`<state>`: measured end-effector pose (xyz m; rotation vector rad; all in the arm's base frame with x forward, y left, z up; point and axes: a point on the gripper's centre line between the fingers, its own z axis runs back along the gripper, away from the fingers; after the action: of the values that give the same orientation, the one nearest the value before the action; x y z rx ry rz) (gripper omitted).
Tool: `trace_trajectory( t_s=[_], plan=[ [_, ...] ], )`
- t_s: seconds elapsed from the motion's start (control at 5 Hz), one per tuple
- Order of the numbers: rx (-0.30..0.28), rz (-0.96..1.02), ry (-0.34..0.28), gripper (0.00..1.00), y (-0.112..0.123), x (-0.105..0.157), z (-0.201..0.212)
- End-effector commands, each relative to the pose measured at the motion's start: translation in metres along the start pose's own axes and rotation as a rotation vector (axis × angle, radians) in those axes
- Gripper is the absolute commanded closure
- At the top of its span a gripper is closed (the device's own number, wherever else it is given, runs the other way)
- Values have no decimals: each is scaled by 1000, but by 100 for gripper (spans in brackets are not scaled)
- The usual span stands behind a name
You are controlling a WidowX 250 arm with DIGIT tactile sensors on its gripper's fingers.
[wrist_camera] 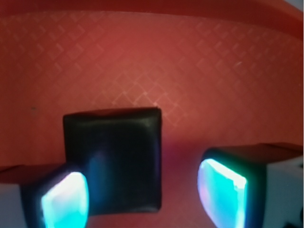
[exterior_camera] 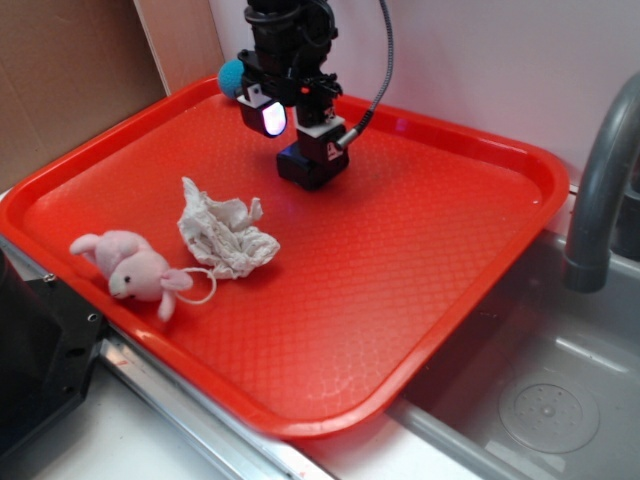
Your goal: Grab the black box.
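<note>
A red tray (exterior_camera: 420, 300) sits beside a grey sink (exterior_camera: 540, 400) with a grey tap (exterior_camera: 600, 190) at the right edge. The gripper (exterior_camera: 297, 118) hangs over the far middle of the tray, just above the black box (exterior_camera: 312, 166), which lies flat on the tray surface. In the wrist view the two glowing pads (wrist_camera: 66, 202) stand well apart, with the black box (wrist_camera: 114, 159) between them but off to one side: it overlaps the left-hand pad in the picture, while a strip of bare red tray (wrist_camera: 180, 71) shows between the box and the other pad. Neither pad is seen pressing on the box, so the jaws are spread and grip nothing. A blue ball (exterior_camera: 232, 77) rests by the far rim, partly hidden behind the gripper. Nearer the front left, a crumpled white cloth (exterior_camera: 225, 232) lies just beside a pink stuffed bunny (exterior_camera: 130, 268), both well apart from the box.
</note>
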<state>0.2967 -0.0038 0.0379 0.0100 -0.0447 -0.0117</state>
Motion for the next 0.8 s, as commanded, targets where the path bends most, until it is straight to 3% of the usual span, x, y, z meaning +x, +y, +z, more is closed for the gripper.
trace_trajectory(
  t_s=[0.0, 0.2, 0.4, 0.6],
  plan=[
    [-40, -73, 21, 0, -28, 1, -18],
    [-28, -100, 14, 0, -40, -3, -14],
    [-30, -72, 15, 100, -40, -5, -10],
    [-23, -20, -71, 100, -25, -4, 15]
  ],
)
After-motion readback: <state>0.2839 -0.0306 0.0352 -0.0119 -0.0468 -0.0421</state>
